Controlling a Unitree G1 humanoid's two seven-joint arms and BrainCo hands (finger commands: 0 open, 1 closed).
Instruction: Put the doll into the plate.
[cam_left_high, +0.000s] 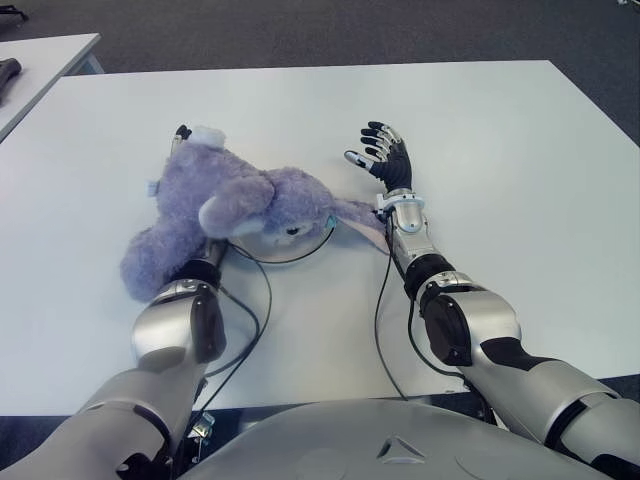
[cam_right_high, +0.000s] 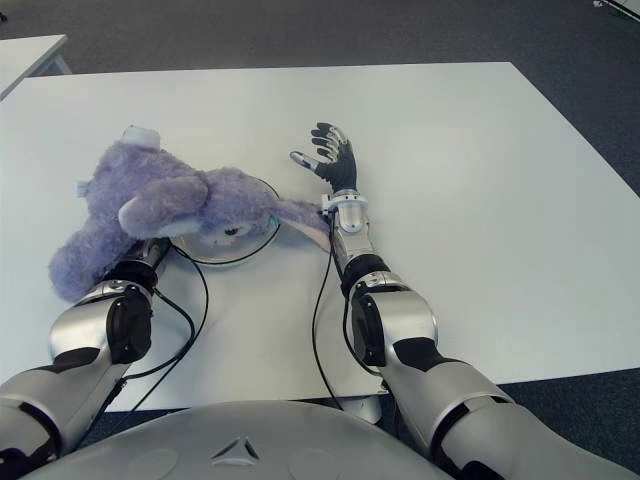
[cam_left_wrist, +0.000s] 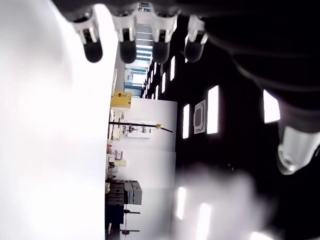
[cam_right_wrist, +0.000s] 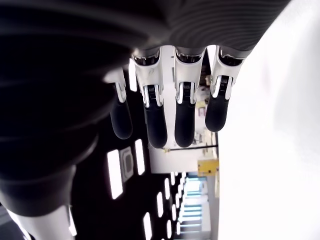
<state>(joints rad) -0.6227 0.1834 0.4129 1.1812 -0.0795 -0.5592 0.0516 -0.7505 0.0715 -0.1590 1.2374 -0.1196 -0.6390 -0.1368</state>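
Left hand (cam_left_high: 183, 134) mostly buried beneath the doll (cam_left_high: 225, 205), only fingertips showing past its far edge; wrist view shows fingers extended, not clamped on anything. Doll, a purple plush, sprawled on top of that hand and forearm, head lying over the plate (cam_left_high: 318, 243), one ear reaching toward the right wrist. Right hand (cam_left_high: 383, 155) just beside the plate's right side, fingers spread, holding nothing, over the white table (cam_left_high: 520, 170).
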